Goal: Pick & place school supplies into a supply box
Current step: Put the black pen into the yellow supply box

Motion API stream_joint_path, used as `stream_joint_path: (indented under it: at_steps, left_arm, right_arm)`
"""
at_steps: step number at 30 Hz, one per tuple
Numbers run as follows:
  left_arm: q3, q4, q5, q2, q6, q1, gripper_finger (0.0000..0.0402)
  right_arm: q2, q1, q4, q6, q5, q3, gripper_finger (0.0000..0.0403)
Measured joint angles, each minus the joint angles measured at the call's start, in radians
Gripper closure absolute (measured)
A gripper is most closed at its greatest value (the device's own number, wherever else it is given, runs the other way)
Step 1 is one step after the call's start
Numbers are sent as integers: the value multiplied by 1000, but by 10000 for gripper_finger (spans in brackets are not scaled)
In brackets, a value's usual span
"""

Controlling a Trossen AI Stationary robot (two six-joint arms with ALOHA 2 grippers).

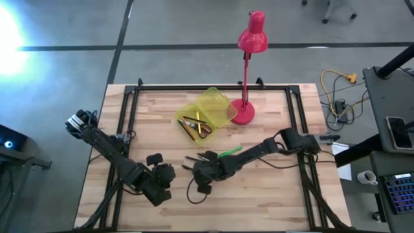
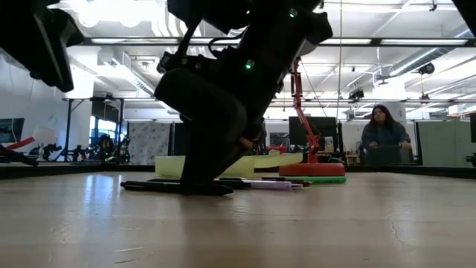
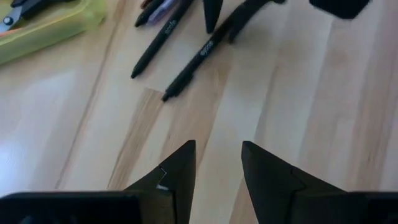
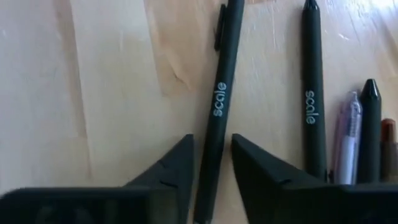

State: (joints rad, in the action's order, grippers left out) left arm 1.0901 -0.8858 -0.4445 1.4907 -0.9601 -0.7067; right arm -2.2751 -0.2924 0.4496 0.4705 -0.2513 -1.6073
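Note:
My right gripper (image 1: 202, 169) (image 4: 212, 155) is open and low over the table's middle, its fingers on either side of a black pen (image 4: 217, 106) lying flat. Beside that pen lie a second black pen (image 4: 313, 106), a purple pen (image 4: 348, 143) and another dark one. A green pen (image 1: 231, 153) lies near the right arm. The yellow-green supply box (image 1: 217, 107) stands open farther back, with pencils and scissors (image 1: 197, 125) inside. My left gripper (image 1: 167, 173) (image 3: 217, 162) is open near the table's front left, above bare wood. My right gripper comes from above with its fingers (image 4: 177, 168) across the black pen's barrel (image 4: 214, 140), below the printed word. The pen lies flat on the table. I cannot tell whether the fingers touch it.
A red desk lamp stands with its round base (image 1: 242, 114) right beside the box. Black rails (image 1: 129, 103) run along the table's sides. Bare wood (image 1: 259, 194) lies toward the near edge. A person (image 2: 383, 134) sits in the room beyond the table.

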Motion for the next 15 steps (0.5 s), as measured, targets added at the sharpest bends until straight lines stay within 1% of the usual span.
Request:
stream_joint_path:
  at_steps: [4, 5, 8, 10, 12, 13, 15]
  left_arm:
    - [-1, -24, 0, 0, -29, -13, 287]
    - [-3, -24, 0, 0, -38, -14, 287]
    - [-13, -35, 0, 0, -73, -31, 287]
    - [-22, -40, 1, 0, -107, -45, 287]
    - [-36, -43, 3, 0, -148, -63, 287]
    - [-43, -46, 5, 0, -171, -72, 287]
    - [-55, -45, 5, 0, -221, -94, 287]
  right_arm:
    - [-13, 1, 48, 13, 22, -2, 374]
    - [-14, 1, 59, 23, 37, -2, 380]
    - [-1, 7, 72, 61, 109, -1, 382]
    - [22, 8, 78, 102, 125, 0, 385]
    - [54, 5, 103, 146, 95, 4, 386]
    - [75, 2, 129, 174, 63, 7, 386]
    - [118, 6, 128, 235, -17, 9, 387]
